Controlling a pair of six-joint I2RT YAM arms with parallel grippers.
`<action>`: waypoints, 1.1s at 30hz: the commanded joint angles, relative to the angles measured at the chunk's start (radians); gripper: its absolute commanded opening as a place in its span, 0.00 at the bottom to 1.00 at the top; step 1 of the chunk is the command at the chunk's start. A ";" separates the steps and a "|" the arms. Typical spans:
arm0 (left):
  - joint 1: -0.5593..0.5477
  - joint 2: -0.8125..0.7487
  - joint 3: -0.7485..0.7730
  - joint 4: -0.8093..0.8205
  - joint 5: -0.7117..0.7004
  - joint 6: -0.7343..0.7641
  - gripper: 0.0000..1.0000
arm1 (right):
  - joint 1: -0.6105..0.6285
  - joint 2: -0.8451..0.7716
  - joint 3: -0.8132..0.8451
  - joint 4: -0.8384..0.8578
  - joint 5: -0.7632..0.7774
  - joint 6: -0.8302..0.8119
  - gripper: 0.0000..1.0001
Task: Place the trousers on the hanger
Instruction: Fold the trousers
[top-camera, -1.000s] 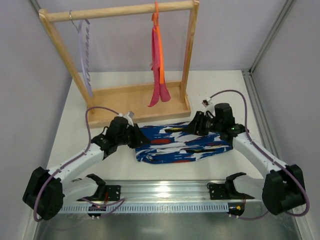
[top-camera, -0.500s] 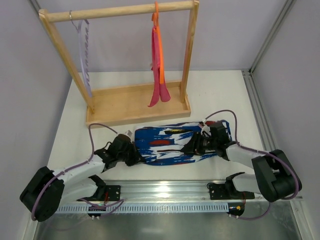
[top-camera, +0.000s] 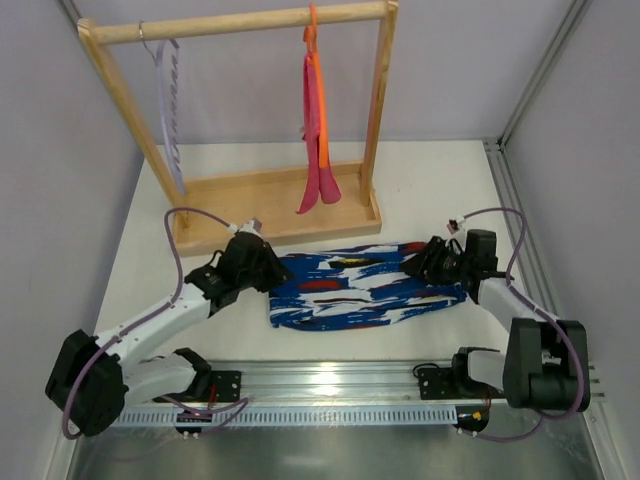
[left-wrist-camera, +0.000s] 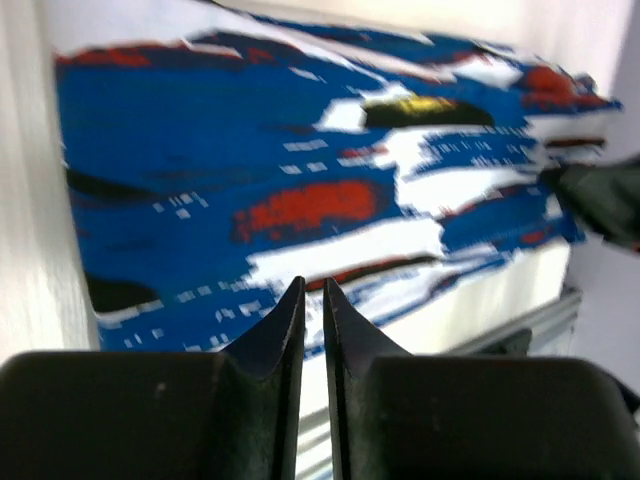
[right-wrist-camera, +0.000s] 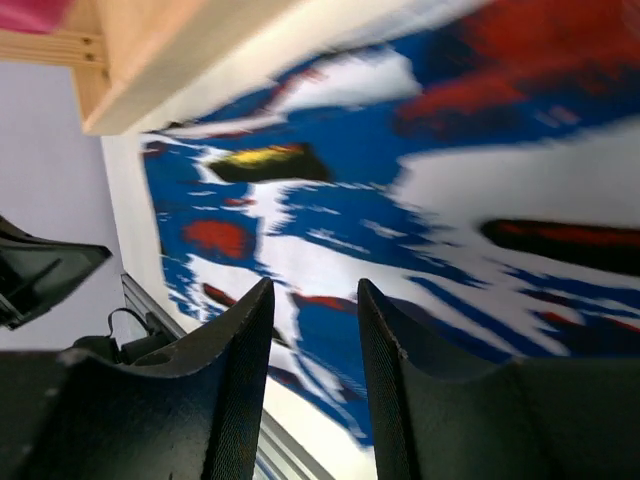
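Trousers (top-camera: 365, 285) are lying folded in a long band on the table (top-camera: 440, 185) in front of the wooden rack (top-camera: 270, 205), shifted and reshaped since a moment ago as the right arm has swung back out to its right end, so the straightening looks nearly done while the lilac hanger (top-camera: 168, 100) is hanging untouched on the rail. Left gripper (left-wrist-camera: 312, 300) is hovering at the left end with its jaws almost together and nothing between them. Right gripper (right-wrist-camera: 312, 300) is standing partly open over the right end, gripping nothing.

Even, bright overhead light, soft shadows. Glare on the metal rail (top-camera: 330, 380) at 6 o'clock. Both wrist views motion-blurred: the trousers (left-wrist-camera: 300, 190) print smeared, near fingers soft.
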 joint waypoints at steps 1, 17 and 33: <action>0.057 0.116 0.004 0.015 -0.072 0.014 0.10 | -0.076 0.138 -0.129 0.103 -0.065 -0.037 0.42; 0.104 0.108 -0.157 -0.054 -0.209 -0.057 0.04 | -0.093 -0.225 -0.062 -0.249 0.123 0.121 0.37; 0.101 -0.246 -0.141 0.012 0.041 -0.005 0.22 | -0.096 -0.231 -0.004 -0.372 0.389 0.107 0.18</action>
